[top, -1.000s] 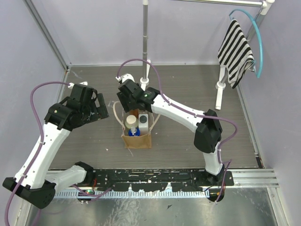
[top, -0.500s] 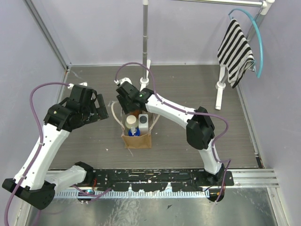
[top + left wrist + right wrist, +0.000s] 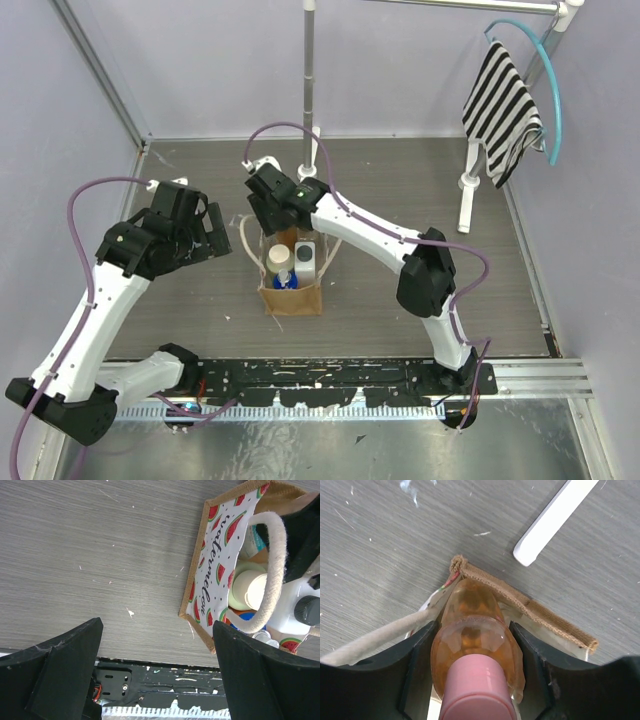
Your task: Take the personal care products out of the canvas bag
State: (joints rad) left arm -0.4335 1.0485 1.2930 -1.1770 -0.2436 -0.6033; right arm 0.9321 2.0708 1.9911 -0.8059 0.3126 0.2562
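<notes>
**Right hand clamped on the pink-orange bottle: lift straight, mind the fabric**

Both fingers lie flush against the bottle's sides just below its pink cap, so I read this as a grip already made (how firm it is cannot be told from here). The bottle stands upright in the far corner of the canvas bag, at the bag's 12 o'clock seen from above. The bag itself sits near the middle of the worktop. The cream-capped bottle, the white bottle with its grey cap and the small blue one are inside too, toward 6 o'clock.

The good way to do this step is probably a plain vertical rise until the bottle's base is above the rim. The bag looks soft and light, and the bottle rests right against its corner seam. Any sideways drag would likely tip the bag or carry it up with the bottle.

A cream loop handle runs just beside one finger at about 8 o'clock in the wrist view, and it should not get hooked on the way up. A white stand foot lies beyond the bag at roughly 12 o'clock, so the carry-away is better aimed elsewhere.

The left hand is spread wide and holds nothing. It hangs near the bag's 9 o'clock side without touching it, and it could steady the bag if the fabric starts to rise.
</notes>
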